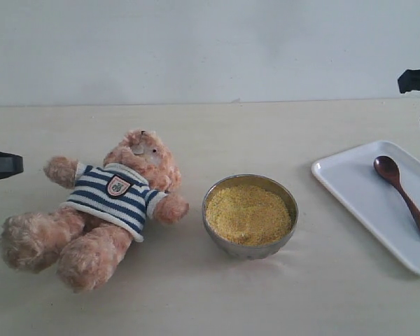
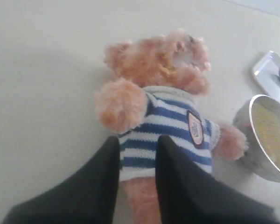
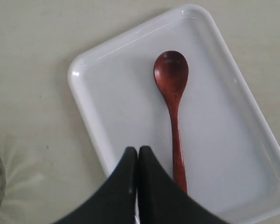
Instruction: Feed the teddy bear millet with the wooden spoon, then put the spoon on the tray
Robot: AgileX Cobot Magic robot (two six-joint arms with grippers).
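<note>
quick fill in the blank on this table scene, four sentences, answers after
1. The ____ lies on the tray.
2. The metal bowl is full of yellow ____.
3. The teddy bear wears a navy-and-white ____ shirt.
4. The metal bowl stands between the teddy bear and the ____.
Missing words: wooden spoon; millet; striped; tray.
</note>
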